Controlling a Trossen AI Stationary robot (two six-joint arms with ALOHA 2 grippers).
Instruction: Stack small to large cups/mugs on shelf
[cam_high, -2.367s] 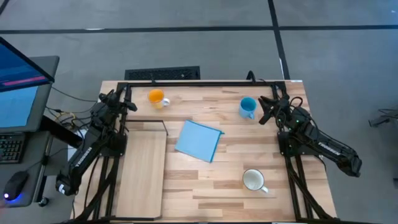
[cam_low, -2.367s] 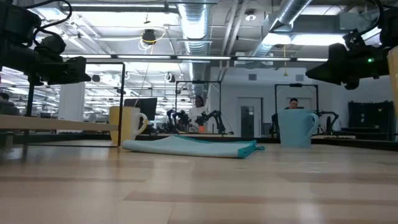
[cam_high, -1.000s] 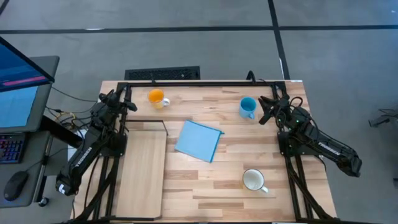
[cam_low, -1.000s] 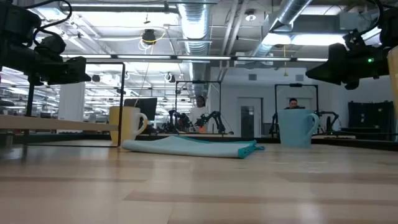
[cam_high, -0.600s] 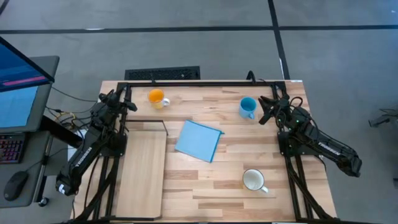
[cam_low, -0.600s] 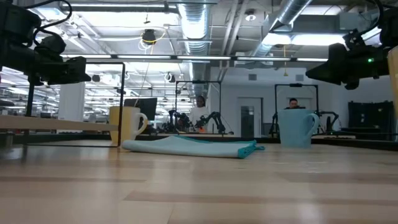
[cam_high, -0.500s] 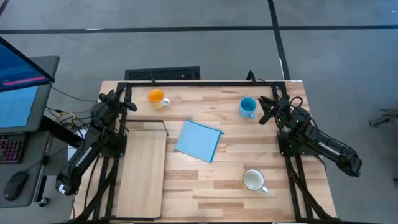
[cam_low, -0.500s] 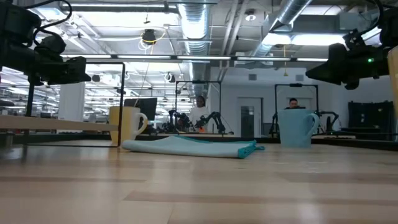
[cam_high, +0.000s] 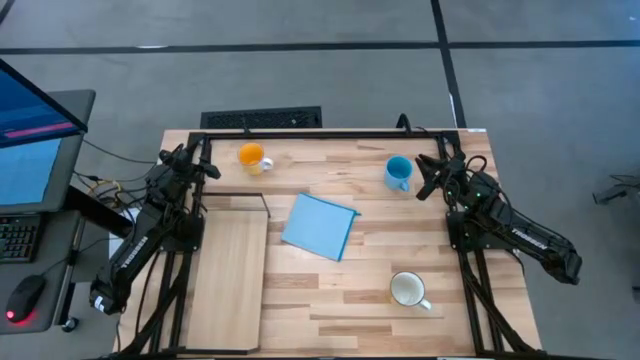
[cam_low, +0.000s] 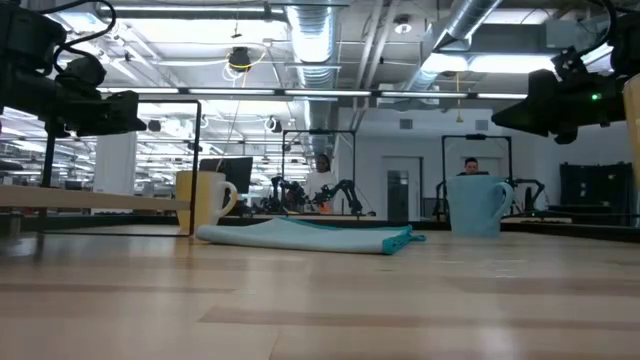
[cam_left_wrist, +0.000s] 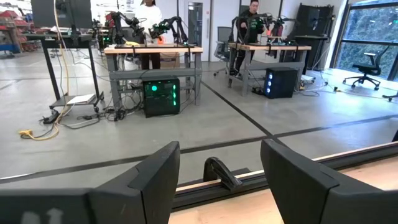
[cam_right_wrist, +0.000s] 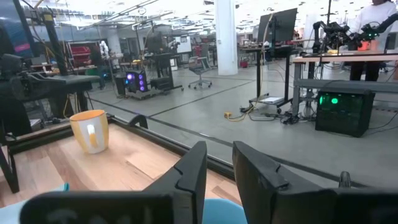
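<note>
The orange mug (cam_high: 250, 156) stands upright at the table's far left; it also shows in the right wrist view (cam_right_wrist: 91, 130). The light blue mug (cam_high: 398, 172) stands at the far right, and the white mug (cam_high: 408, 290) at the near right. The light-wood shelf (cam_high: 228, 280) lies at the left, its black wire frame (cam_high: 236, 196) at its far end. My left gripper (cam_high: 208, 168) hovers open near the shelf's far end, left of the orange mug. My right gripper (cam_high: 424, 186) hovers just right of the blue mug, its fingers (cam_right_wrist: 194, 167) a narrow gap apart.
A blue square cloth (cam_high: 320, 226) lies flat in the table's middle, between the shelf and the blue mug. A black rail (cam_high: 330, 133) runs along the table's far edge. Beyond the table there is a monitor (cam_high: 35, 140) at the left.
</note>
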